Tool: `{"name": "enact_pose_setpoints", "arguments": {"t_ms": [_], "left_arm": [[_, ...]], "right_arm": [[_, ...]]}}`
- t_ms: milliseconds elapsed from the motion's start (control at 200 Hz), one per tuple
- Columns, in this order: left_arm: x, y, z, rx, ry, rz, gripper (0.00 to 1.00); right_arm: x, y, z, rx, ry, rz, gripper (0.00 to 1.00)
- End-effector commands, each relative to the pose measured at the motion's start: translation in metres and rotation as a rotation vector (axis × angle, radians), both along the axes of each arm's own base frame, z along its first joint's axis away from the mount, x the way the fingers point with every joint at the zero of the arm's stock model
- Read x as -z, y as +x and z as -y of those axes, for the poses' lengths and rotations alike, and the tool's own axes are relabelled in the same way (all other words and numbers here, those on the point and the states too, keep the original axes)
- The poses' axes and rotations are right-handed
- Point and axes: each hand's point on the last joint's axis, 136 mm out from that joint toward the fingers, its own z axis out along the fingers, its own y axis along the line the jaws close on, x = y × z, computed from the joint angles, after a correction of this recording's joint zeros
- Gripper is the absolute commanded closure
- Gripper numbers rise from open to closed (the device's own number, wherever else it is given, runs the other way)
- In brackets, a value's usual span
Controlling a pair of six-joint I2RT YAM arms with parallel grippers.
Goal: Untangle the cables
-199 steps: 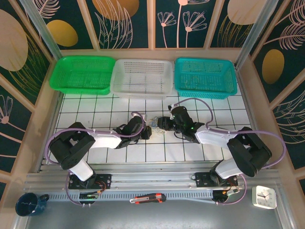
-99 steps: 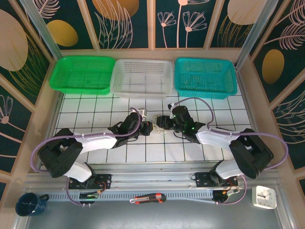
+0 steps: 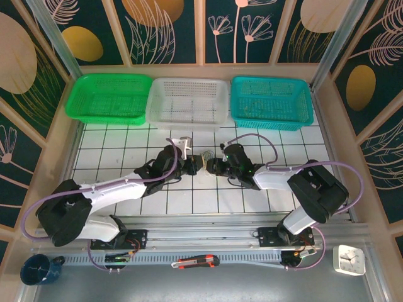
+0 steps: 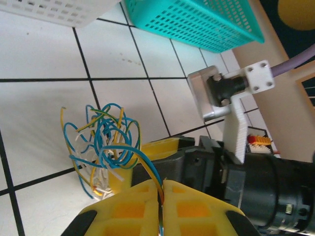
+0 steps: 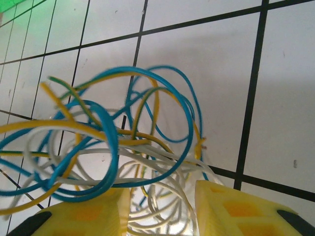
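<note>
Left wrist view has the left gripper clamped tight on a blue and a yellow strand of the cables, whose rounded tangle fans forward off its tips with no clear long axis. Facing it, the right gripper stands parted, white loops lying loose between its fingers
</note>
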Motion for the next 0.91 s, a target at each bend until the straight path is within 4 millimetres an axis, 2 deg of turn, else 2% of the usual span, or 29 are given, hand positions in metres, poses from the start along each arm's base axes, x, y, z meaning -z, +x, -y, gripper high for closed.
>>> {"name": "enact_pose_setpoints", "arguments": {"t_ms": [0, 160, 340, 535, 590, 756, 831, 901], "left_arm": [[-0.026, 0.001, 0.008, 0.012, -0.066, 0.032, 0.92], [-0.032, 0.001, 0.009, 0.01, -0.099, 0.036, 0.91], [-0.052, 0.003, 0.01, 0.003, -0.174, 0.053, 0.92], [-0.067, 0.004, 0.012, 0.012, -0.204, 0.071, 0.79], [-0.067, 0.005, 0.011, 0.011, -0.202, 0.073, 0.78], [-0.062, 0.008, 0.008, 0.001, -0.18, 0.074, 0.84], [-0.057, 0.01, 0.005, -0.015, -0.165, 0.069, 0.82], [-0.051, 0.014, 0.0, -0.035, -0.146, 0.063, 0.76]], "right_arm": [[-0.002, 0.0, -0.001, 0.003, 0.015, 0.009, 0.6], [-0.007, 0.001, 0.003, 0.006, 0.002, 0.021, 0.6], [-0.014, 0.004, 0.01, 0.02, -0.008, 0.037, 0.6], [-0.024, 0.006, 0.014, 0.024, -0.011, 0.053, 0.6], [-0.028, 0.007, 0.015, 0.025, -0.009, 0.061, 0.6], [-0.042, 0.01, 0.023, 0.044, -0.012, 0.088, 0.6], [-0.047, 0.012, 0.028, 0.055, -0.015, 0.1, 0.6], [-0.051, 0.014, 0.031, 0.063, -0.015, 0.107, 0.6]]}}
